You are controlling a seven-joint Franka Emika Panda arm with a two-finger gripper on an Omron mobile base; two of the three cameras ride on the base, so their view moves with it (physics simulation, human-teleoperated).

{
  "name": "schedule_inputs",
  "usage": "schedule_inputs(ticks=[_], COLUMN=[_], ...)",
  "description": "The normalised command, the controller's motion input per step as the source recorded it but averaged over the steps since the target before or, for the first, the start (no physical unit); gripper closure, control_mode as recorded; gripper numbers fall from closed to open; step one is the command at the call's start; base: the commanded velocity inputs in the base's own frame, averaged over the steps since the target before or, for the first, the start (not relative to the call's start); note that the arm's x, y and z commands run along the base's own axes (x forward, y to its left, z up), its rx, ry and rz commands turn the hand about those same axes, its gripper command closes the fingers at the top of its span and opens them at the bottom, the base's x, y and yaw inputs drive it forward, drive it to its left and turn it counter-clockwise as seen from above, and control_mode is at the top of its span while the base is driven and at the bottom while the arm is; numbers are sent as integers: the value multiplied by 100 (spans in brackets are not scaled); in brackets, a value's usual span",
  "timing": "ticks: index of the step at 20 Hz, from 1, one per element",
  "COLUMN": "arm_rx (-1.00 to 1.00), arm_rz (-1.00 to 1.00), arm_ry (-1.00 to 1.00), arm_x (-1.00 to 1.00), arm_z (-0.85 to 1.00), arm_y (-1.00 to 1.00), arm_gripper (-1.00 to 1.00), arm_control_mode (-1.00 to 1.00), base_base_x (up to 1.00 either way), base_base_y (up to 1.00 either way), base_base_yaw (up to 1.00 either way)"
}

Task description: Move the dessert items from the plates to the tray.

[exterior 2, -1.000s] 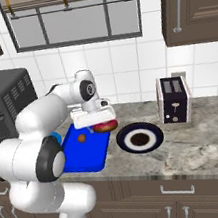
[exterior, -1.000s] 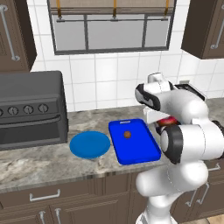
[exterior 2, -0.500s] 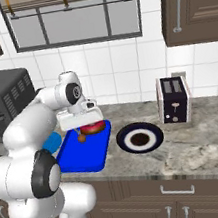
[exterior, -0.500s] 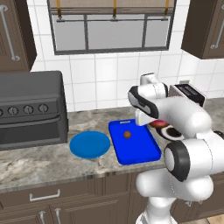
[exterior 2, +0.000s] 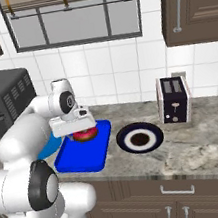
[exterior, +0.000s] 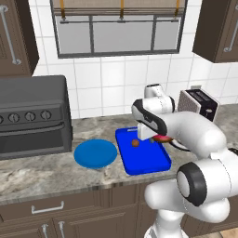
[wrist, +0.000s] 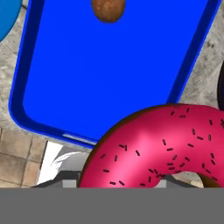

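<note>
Camera layout: two base views and one hand view.
The left base view looks forward and down from behind the arm, which rises at lower right; the right base view does the same with the arm at lower left. Both share the counter [exterior: 56,174], the tray [exterior: 142,155] and the toaster [exterior 2: 173,99]. The hand view looks down at close range onto the tray [wrist: 109,74], the donut [wrist: 162,146] and the small brown ball [wrist: 108,9].

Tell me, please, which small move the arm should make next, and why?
Probably lower a little and release. The end effector holds the pink donut above the blue tray, where the brown ball already lies. The round blue plate and the navy-rimmed plate carry no dessert.
</note>
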Motion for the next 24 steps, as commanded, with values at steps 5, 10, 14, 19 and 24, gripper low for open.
schedule_inputs(ticks=[5, 10, 14, 19, 24], arm_rx=[5, 5, 0, 0, 0], arm_rz=[0, 1, 6, 3, 0], arm_ry=[0, 0, -8, -6, 0], arm_x=[-1, 15, 7, 0, 0], arm_z=[-5, -19, -21, -28, -32], arm_y=[24, 7, 0, 7, 4], arm_gripper=[100, 100, 100, 100, 100], arm_control_mode=[-100, -100, -100, -100, -100], base_base_x=[0, 0, 0, 0, 0], base_base_y=[0, 0, 0, 0, 0], base_base_yaw=[0, 0, 0, 0, 0])
